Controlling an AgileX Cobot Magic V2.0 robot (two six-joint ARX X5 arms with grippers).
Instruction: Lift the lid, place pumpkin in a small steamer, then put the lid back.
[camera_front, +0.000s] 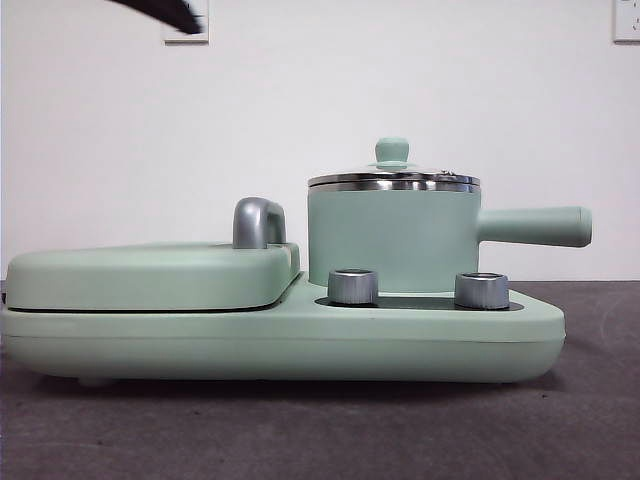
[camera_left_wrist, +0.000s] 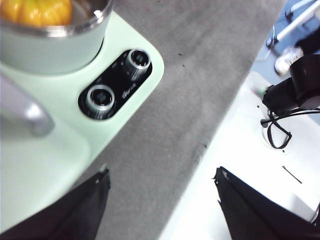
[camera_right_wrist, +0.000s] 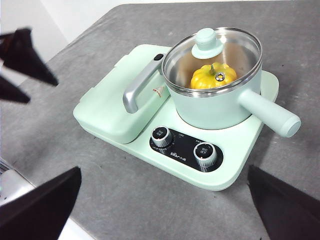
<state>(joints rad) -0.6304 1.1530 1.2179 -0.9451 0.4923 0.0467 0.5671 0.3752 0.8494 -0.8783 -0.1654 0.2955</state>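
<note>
Looks basically done: the glossy yellow-orange ribbed pumpkin sits inside the mint green cylindrical steamer pot, clear glass lid back on. Both grippers' fingers spread, holding nothing.

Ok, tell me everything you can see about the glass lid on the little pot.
The lid is a small round dome of clear glass with a shiny steel rim, a mint green knob on top and a small metal vent fitting. It sits closed and level on the small steamer, rim on rim. Through the glass the pumpkin shows inside. Neither gripper touches it.
</note>
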